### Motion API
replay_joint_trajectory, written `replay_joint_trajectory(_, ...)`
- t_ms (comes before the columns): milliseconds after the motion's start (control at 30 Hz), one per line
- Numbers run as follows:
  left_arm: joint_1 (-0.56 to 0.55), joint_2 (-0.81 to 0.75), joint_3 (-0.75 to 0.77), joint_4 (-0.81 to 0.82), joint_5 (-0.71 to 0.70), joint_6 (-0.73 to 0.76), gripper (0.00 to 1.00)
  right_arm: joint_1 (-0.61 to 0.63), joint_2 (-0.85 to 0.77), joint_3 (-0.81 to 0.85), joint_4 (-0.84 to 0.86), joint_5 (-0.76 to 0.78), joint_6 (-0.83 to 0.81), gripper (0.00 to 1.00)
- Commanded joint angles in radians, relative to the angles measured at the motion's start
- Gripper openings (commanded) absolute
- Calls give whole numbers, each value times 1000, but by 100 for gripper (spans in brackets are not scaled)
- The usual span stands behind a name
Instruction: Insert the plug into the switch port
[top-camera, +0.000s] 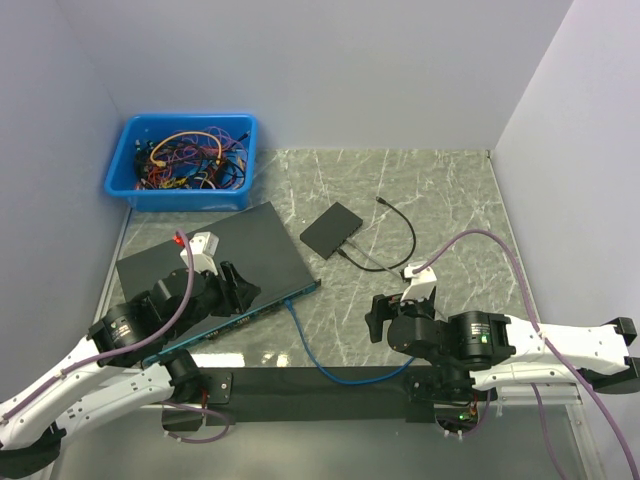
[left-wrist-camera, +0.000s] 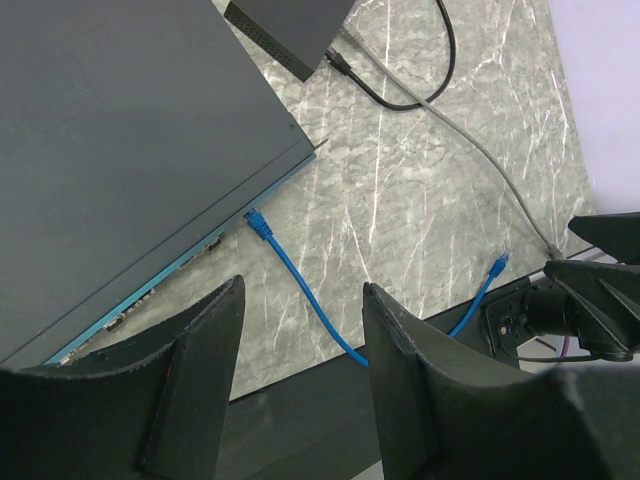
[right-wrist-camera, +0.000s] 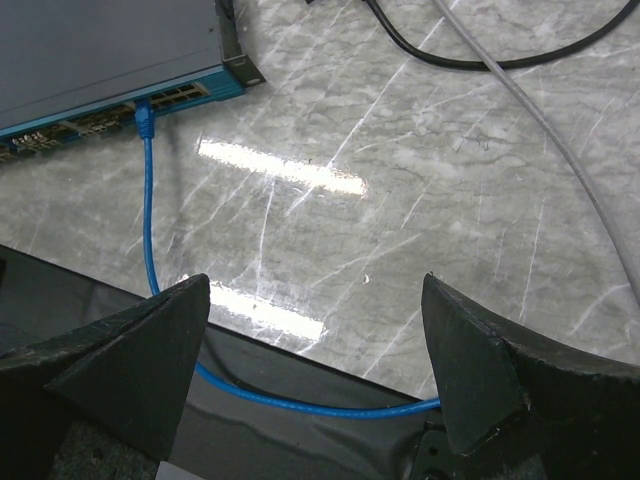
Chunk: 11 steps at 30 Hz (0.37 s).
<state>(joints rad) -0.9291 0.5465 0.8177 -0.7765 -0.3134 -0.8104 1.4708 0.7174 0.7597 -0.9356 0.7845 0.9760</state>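
Grey-veined marble table (top-camera: 450, 200), pale walls on three sides. Your blue plug (right-wrist-camera: 145, 118) sits at a port in the front face of the switch (top-camera: 215, 262), toward the table's left edge; you cannot tell how deep it is seated. Its blue cable (right-wrist-camera: 150, 230) runs to the near edge and loops across the black mat (top-camera: 300, 395) there. Marks beside the ports are too small for you to read. Your left tool (left-wrist-camera: 302, 300) hangs above the switch's front edge, fingers apart, nothing between them. Your right tool (right-wrist-camera: 315, 300) stands wide apart over the mat's edge, empty. A small black box (top-camera: 332, 230) lies mid-table; a blue bin (top-camera: 180, 193) of tangled cables fills the far left corner.
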Motion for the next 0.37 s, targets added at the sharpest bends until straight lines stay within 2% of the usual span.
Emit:
replay_joint_trajectory(0,-4,-10,-5,3,-18,-13,56,5,-6,7,9,32,17,92)
replay_joint_trajectory(333,-2,-11,-8,5,-19,-15,56,5,-79,-8,43,22,-17,90)
